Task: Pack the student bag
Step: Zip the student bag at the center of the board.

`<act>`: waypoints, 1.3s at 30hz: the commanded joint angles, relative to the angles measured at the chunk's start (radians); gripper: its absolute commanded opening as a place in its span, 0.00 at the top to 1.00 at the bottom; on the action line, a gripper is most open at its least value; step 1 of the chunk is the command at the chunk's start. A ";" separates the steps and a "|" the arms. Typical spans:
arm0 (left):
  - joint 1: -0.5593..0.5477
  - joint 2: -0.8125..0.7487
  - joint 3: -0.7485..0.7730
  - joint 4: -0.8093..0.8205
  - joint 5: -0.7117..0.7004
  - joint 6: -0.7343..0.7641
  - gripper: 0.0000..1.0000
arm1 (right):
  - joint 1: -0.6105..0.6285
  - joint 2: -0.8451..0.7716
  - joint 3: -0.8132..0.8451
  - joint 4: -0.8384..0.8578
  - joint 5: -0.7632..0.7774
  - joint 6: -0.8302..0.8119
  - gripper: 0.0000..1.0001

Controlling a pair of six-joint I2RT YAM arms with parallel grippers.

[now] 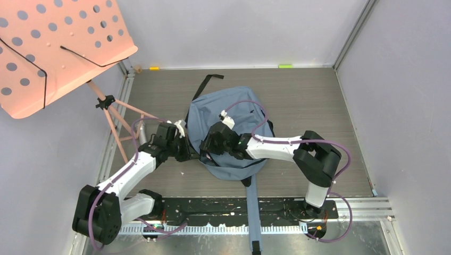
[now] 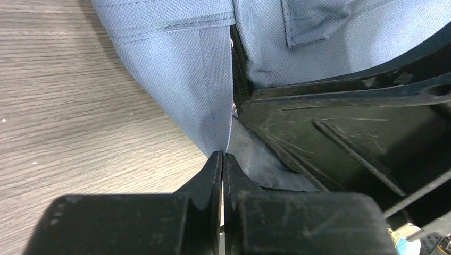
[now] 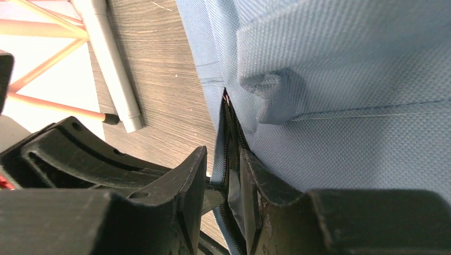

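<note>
The student bag [image 1: 236,119] is a grey-blue backpack lying flat in the middle of the wooden table. Both grippers meet at its left edge. My left gripper [image 1: 187,151] [image 2: 223,156] is shut, pinching a fold of the bag's fabric [image 2: 197,79] beside the black zipper [image 2: 240,79]. My right gripper [image 1: 208,144] [image 3: 223,159] has its jaws a little apart, astride the bag's zipper edge [image 3: 227,133]. One finger is inside the opening and the other outside, with a small gap still showing. What is inside the bag is hidden.
A pink perforated music stand [image 1: 58,48] leans over the far left, its tripod legs [image 1: 114,125] standing on the table close to the left arm. A long blue strap [image 1: 253,212] hangs over the near edge. A black strap [image 1: 206,84] lies behind the bag. Walls close in on three sides.
</note>
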 commanded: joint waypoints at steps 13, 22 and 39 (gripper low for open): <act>0.004 -0.032 -0.007 0.016 0.006 -0.015 1.00 | 0.050 0.016 -0.029 0.054 0.086 0.066 0.65; 0.004 -0.044 -0.013 0.011 0.010 -0.019 1.00 | 0.047 0.023 -0.028 0.089 0.137 0.044 0.68; 0.004 -0.054 0.006 -0.003 -0.002 -0.013 1.00 | 0.044 0.000 -0.058 0.097 0.157 0.008 0.99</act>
